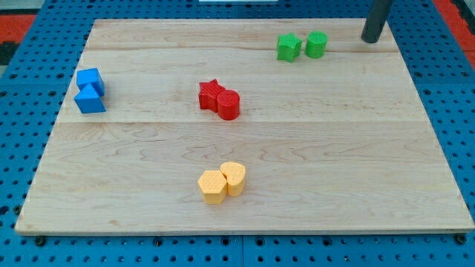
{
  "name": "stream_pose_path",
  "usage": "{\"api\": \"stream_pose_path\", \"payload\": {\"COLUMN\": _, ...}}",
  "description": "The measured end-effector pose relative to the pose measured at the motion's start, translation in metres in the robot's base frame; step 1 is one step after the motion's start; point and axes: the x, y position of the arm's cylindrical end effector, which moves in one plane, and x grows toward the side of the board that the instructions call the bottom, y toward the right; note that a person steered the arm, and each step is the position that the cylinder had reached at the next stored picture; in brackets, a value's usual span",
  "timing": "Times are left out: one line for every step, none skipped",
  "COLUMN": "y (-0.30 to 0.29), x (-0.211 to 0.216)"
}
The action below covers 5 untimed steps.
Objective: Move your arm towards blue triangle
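The blue triangle [90,100] lies near the board's left edge, touching a blue cube [90,78] just above it. My tip [370,39] is at the view's top right, near the board's top edge. It stands far to the right of the blue triangle and a little right of the green blocks, touching no block.
A green star-like block [289,47] and a green cylinder [316,44] sit side by side at the top right. A red star [211,95] touches a red cylinder [228,104] near the middle. Two yellow blocks [214,186] [234,178] sit together at the bottom centre. The wooden board [334,185] rests on a blue pegboard.
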Motion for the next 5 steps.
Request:
{"api": "stream_pose_path", "payload": {"y": -0.103, "x": -0.008}}
{"api": "stream_pose_path", "payload": {"y": -0.215, "x": -0.015}}
{"api": "stream_pose_path", "payload": {"y": -0.268, "x": -0.025}}
{"api": "stream_pose_path", "payload": {"y": -0.308, "x": -0.036}}
{"api": "stream_pose_path", "payload": {"y": -0.389, "x": -0.031}}
